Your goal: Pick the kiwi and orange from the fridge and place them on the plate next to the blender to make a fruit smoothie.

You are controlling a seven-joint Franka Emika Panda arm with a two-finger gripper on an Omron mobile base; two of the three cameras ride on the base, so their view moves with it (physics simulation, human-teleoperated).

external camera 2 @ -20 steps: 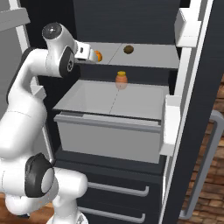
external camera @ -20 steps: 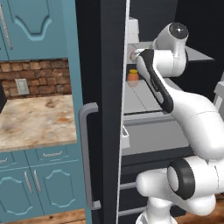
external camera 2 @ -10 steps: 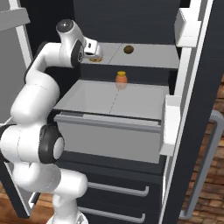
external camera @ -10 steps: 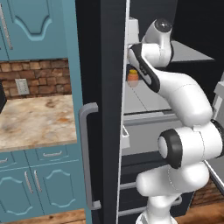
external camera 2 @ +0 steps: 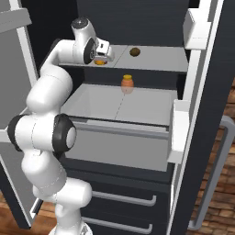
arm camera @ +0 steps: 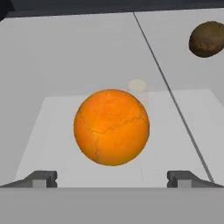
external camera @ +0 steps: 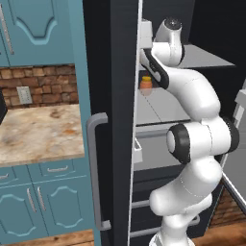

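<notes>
The black fridge (external camera 2: 215,69) stands open. On its upper shelf (external camera 2: 156,57) the bright orange (arm camera: 111,127) lies just ahead of my gripper (arm camera: 112,179), whose two fingertips (arm camera: 41,179) are spread wider than the fruit and do not touch it. In the right base view the hand hides most of the orange (external camera 2: 98,62), with my gripper (external camera 2: 103,56) right at it. The dark brown kiwi (arm camera: 208,39) rests further right on the same shelf, also seen as the kiwi (external camera 2: 134,52) in the right base view. The plate and blender are out of view.
An orange-and-tan jar (external camera 2: 127,84) stands on the lower shelf, below and right of the hand, and shows as the jar (external camera: 145,85) from the left. White door bins (external camera 2: 180,131) jut from the right door. Drawers (external camera 2: 119,202) lie below. A stone counter (external camera: 38,132) lies left of the fridge.
The arm has folded upward and pushed the hand further along the upper shelf, closing in on the orange. The fruits and the jar have not moved.
</notes>
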